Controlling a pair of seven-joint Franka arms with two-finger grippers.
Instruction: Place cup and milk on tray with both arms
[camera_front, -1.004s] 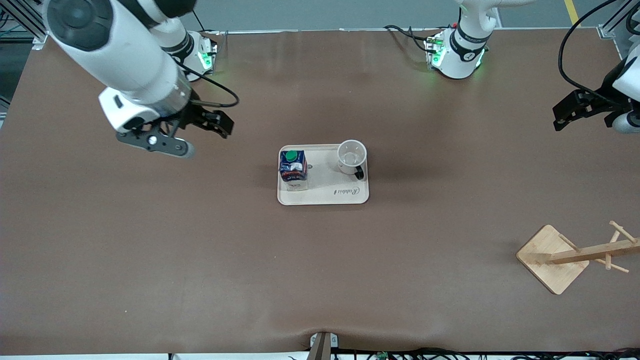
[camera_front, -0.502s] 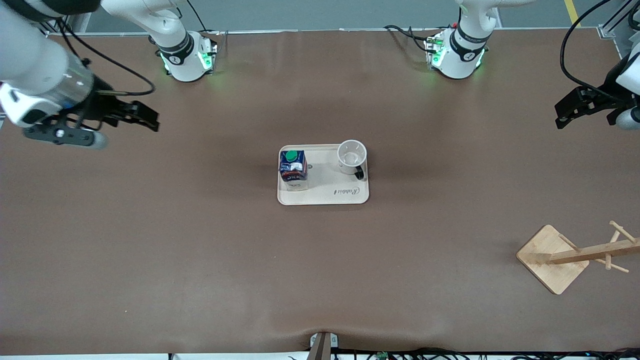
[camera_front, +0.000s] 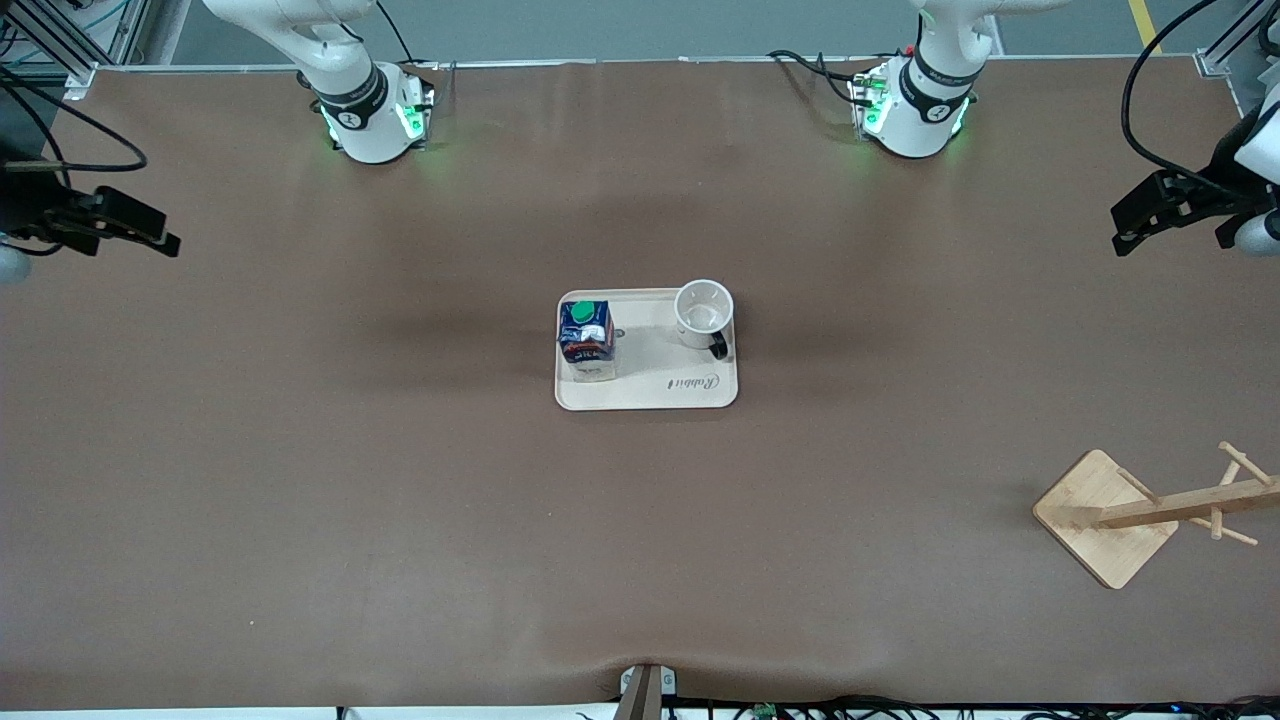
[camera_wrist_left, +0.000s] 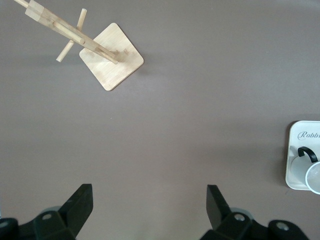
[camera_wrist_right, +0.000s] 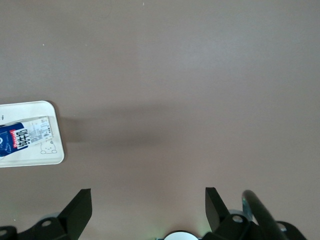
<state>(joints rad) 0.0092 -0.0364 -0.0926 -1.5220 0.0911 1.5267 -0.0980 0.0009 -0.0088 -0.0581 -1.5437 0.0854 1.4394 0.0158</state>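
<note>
The cream tray (camera_front: 650, 388) lies mid-table. On it stand the milk (camera_front: 585, 334), a dark-blue carton with a green cap, and the white cup (camera_front: 703, 312) with a black handle, each at one end. My right gripper (camera_front: 165, 232) hangs open and empty over the table's edge at the right arm's end. My left gripper (camera_front: 1118, 232) hangs open and empty over the left arm's end. The left wrist view shows its gripper (camera_wrist_left: 149, 192) above bare table, with the tray (camera_wrist_left: 301, 165) and cup (camera_wrist_left: 314, 176) at the frame edge. The right wrist view shows its gripper (camera_wrist_right: 148, 195), the tray (camera_wrist_right: 35, 152) and milk (camera_wrist_right: 20, 135).
A wooden peg rack with a square base (camera_front: 1105, 518) stands nearer the front camera at the left arm's end, also seen as the rack (camera_wrist_left: 111, 62) in the left wrist view. The two arm bases (camera_front: 370, 110) (camera_front: 915, 100) sit along the table's back edge.
The right arm has swung away from the tray out to its own end of the table. The left gripper has barely shifted. Cup, milk and tray have stayed put.
</note>
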